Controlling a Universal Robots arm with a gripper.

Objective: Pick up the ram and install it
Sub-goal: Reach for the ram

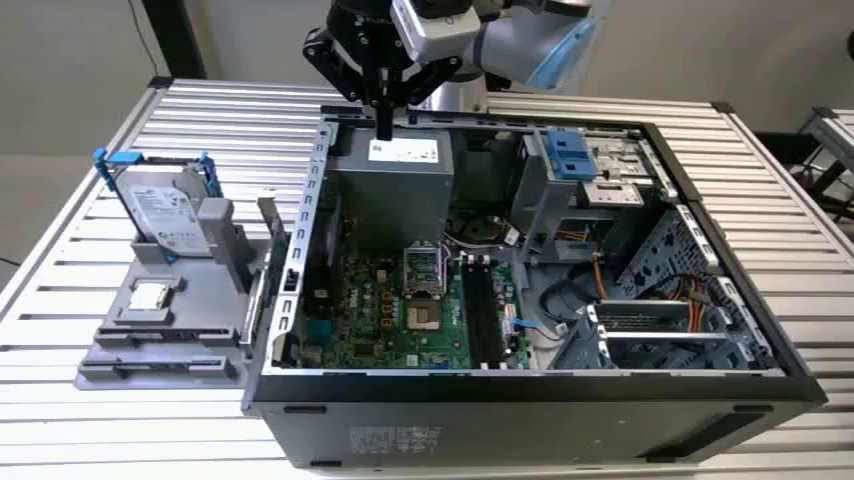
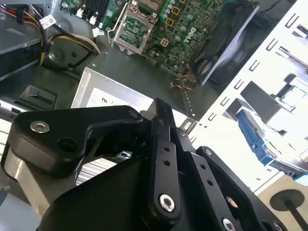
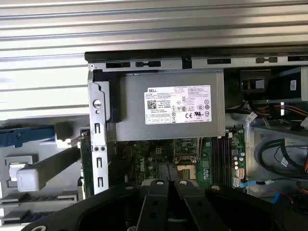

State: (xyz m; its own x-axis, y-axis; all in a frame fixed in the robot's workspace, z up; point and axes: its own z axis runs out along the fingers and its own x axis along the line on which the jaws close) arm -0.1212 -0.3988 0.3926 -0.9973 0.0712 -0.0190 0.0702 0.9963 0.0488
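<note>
Green ram [image 1: 267, 240] on edge by PC case [image 1: 534, 412], well apart frm clenched hand [image 1: 384, 128]

Ram [image 3: 85, 163], thin greenish circuit-board stick, standing on edge, untouched, lower than gripper [image 1: 384, 128], well off to its side

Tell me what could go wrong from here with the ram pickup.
1. The ram seems to stand on edge right beside the case wall; the hand, shut above the power supply, could clip that wall when reaching for it.
2. The hard drive stands upright in the same holder nearby and might get knocked.
</note>
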